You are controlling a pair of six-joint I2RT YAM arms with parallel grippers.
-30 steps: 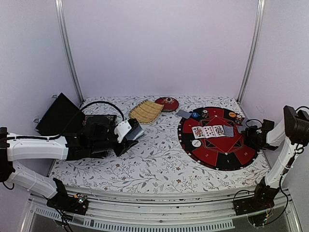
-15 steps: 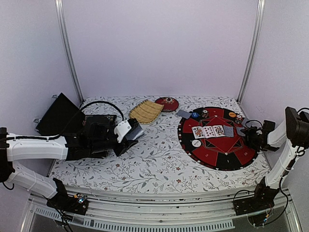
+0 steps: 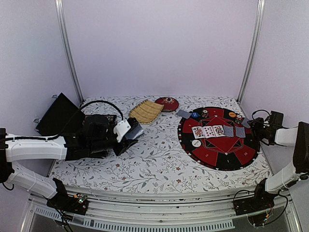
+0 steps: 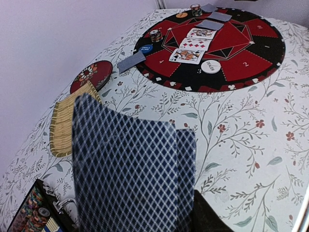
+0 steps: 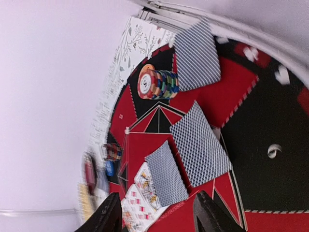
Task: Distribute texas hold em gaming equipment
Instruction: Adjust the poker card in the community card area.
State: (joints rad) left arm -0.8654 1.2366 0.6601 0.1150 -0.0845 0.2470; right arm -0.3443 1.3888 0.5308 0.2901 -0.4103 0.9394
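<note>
Two face-down cards (image 5: pixel 200 145) lie just beyond the parted right claw (image 5: pixel 157 215).

I see open floral tablecloth (image 3: pixel 159 159) between my left gripper (image 3: pixel 131 135) — clamped around the grey-blue-backed card deck (image 4: pixel 130 164) — and the round red-and-black poker mat (image 3: pixel 217 157); a gripper could pass there. The mat's near half is mostly bare. A row of cards (image 3: pixel 215 131) fills its middle, and chip stacks (image 3: pixel 205 113) stand along its far rim. The woven bamboo tray (image 3: pixel 146 111) and round red lacquer dish (image 3: pixel 167 103) block the far middle.
</note>
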